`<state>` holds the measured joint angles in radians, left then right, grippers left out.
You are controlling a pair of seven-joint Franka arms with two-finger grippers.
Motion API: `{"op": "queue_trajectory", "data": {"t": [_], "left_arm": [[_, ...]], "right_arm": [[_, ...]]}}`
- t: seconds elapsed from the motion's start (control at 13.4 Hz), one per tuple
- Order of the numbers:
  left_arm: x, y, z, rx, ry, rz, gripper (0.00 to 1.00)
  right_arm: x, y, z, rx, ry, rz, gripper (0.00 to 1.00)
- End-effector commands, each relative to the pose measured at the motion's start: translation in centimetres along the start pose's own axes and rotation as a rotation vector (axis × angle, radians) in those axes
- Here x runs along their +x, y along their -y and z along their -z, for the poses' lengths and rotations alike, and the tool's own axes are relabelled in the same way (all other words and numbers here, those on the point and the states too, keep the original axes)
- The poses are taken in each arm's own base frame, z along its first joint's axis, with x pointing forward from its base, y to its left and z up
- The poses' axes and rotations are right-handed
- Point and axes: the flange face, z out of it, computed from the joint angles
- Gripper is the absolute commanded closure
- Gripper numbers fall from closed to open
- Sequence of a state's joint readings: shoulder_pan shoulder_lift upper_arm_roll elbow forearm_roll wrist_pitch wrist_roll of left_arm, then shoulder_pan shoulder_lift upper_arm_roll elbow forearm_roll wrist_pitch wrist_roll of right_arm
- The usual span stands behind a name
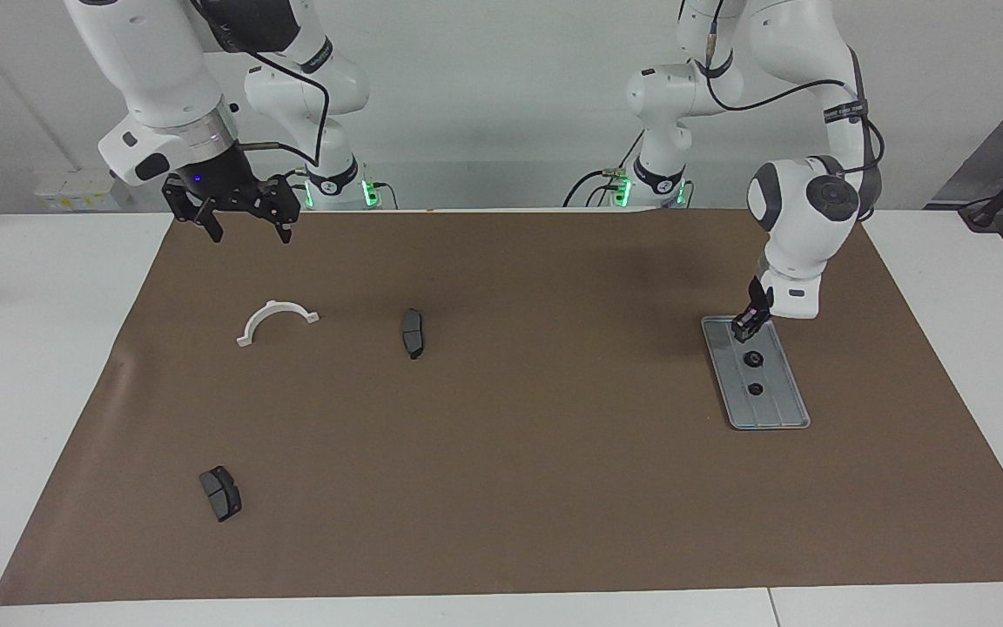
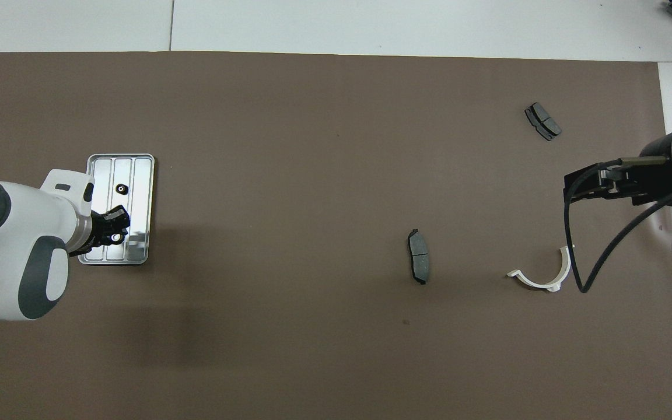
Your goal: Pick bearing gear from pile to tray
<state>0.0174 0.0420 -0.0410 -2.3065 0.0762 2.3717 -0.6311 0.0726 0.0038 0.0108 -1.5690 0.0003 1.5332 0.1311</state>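
The silver tray (image 1: 767, 411) (image 2: 140, 254) lies toward the left arm's end of the mat. Two black bearing gears (image 1: 754, 358) (image 1: 755, 388) rest in it; the overhead view shows only the farther one (image 2: 121, 188). My left gripper (image 1: 745, 327) (image 2: 113, 231) hangs just over the tray's end nearest the robots. It is shut on a third bearing gear (image 2: 115, 237), whose pale centre shows at the fingertips. My right gripper (image 1: 245, 228) (image 2: 569, 188) waits open in the air over the mat's edge by its own base. What remains of the pile is listed below.
On the brown mat a white half-ring bracket (image 1: 275, 320) (image 2: 540, 275) lies under the right gripper's side. One dark brake pad (image 1: 413, 333) (image 2: 418, 257) lies beside it toward the middle. Another brake pad (image 1: 220, 493) (image 2: 542, 121) lies farther from the robots.
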Motion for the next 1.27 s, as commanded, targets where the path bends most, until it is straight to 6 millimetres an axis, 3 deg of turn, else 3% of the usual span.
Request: {"op": "queue_trajectory", "data": {"t": [0.0, 0.07, 0.3, 0.37, 0.45, 0.67, 0.97, 1.19], "left_arm": [[-0.8, -0.1, -1.2, -0.022, -0.009, 0.014, 0.97], [-0.8, -0.1, -1.2, -0.023, -0.01, 0.004, 0.94], [-1.0, -0.1, -2.1, -0.022, -0.006, 0.0, 0.56], [-1.1, -0.1, -2.2, -0.022, -0.006, 0.0, 0.24], [-0.8, -0.1, -1.9, -0.022, -0.009, -0.001, 0.0], [0.5, -0.8, 0.1, -0.038, -0.037, -0.051, 0.0], [4.6, -0.7, 6.5, -0.025, -0.053, -0.306, 0.0], [6.5, -0.4, 9.9, -0.013, -0.058, -0.558, 0.0]], "right_arm": [[-0.8, -0.2, 0.1, 0.021, 0.004, -0.004, 0.0], [-0.8, -0.2, 0.1, 0.021, 0.004, -0.004, 0.0], [-0.8, -0.2, 0.1, 0.021, 0.004, -0.004, 0.0], [-0.8, -0.2, 0.1, 0.021, 0.004, -0.004, 0.0], [-0.8, -0.2, 0.1, 0.021, 0.004, -0.004, 0.0], [-0.8, -0.2, 0.1, 0.021, 0.004, -0.004, 0.0], [-0.8, -0.2, 0.1, 0.021, 0.004, -0.004, 0.0], [-0.8, -0.2, 0.1, 0.021, 0.004, -0.004, 0.0]]}}
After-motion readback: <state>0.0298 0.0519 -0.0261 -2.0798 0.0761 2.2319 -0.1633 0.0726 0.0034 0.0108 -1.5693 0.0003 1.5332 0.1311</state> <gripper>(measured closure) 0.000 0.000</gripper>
